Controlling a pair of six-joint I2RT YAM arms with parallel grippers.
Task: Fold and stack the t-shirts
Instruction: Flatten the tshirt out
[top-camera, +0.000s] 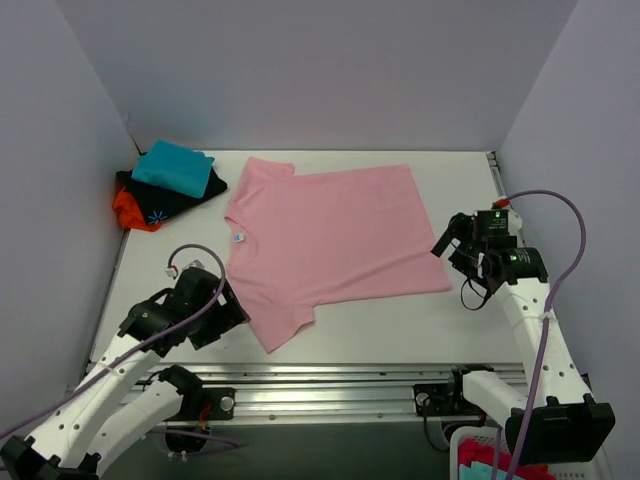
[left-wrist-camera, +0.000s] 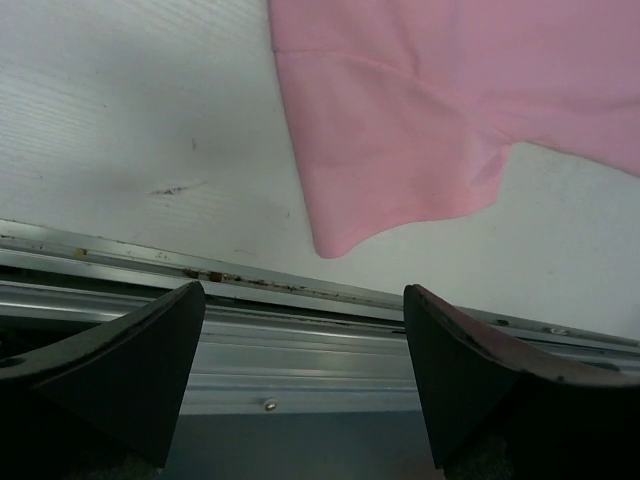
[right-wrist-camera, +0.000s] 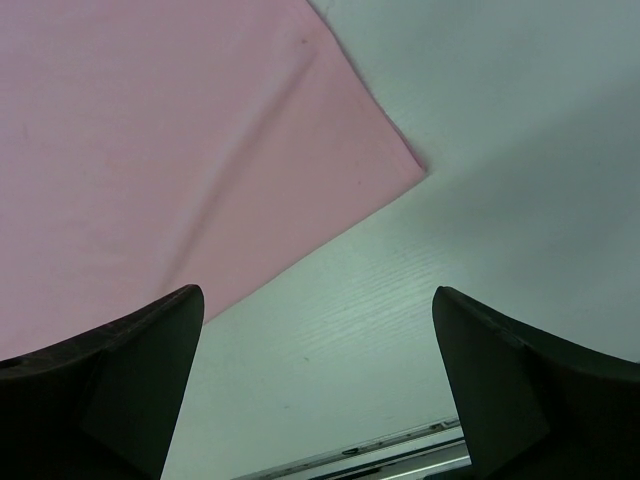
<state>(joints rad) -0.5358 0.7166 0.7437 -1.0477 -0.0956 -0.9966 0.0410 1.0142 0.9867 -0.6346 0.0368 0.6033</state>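
Near edge: metal rail (top-camera: 330, 380) runs along the front of the white counter (top-camera: 400, 325).

Left fingers (top-camera: 228, 312): apart, nothing between them, over the near-left counter, just beside the near sleeve (left-wrist-camera: 400, 150) of the pink t-shirt (top-camera: 330, 240). In the left wrist view the sleeve tip lies close to the rail.

Right fingers (top-camera: 450, 250): apart, empty, just off the shirt's right hem corner (right-wrist-camera: 395, 165).

Pink t-shirt: spread flat mid-counter, collar to the left, hem to the right, not folded.

Far-left corner: folded pile by the wall. Teal t-shirt (top-camera: 175, 168) on top, black t-shirt (top-camera: 185, 198) with a blue starburst under it, orange-red t-shirt (top-camera: 128, 208) showing at the bottom left.
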